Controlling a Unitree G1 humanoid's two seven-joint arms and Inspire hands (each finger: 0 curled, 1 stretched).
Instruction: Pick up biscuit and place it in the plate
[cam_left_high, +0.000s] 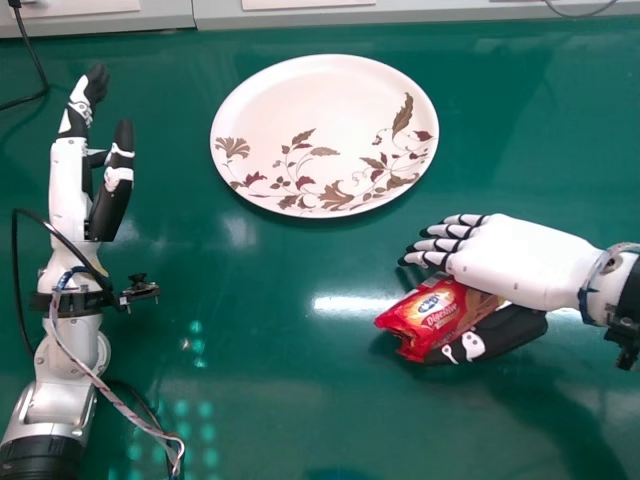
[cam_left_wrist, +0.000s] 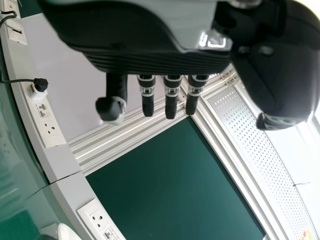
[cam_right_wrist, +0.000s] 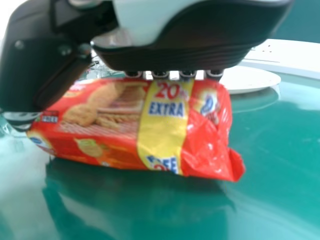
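The red biscuit packet (cam_left_high: 436, 318) is at the right of the head view, between the thumb and fingers of my right hand (cam_left_high: 525, 262). The thumb lies along its near side and the fingers pass over its far side. In the right wrist view the packet (cam_right_wrist: 125, 127) spans the space below my right hand (cam_right_wrist: 185, 37), with the fingertips behind it; whether its underside touches the table, I cannot tell. A white oval plate (cam_left_high: 310, 120) with brown leaf patterns lies farther back. At the left, my left hand (cam_left_high: 112, 190) is open and holds nothing; its fingers (cam_left_wrist: 171, 97) are slightly bent.
Green glossy table (cam_left_high: 270, 400) under everything. Along its back edge runs a pale ledge (cam_left_high: 180, 15). A black cable (cam_left_high: 38, 75) lies at the far left corner, and loose wires (cam_left_high: 120, 400) hang beside my left forearm.
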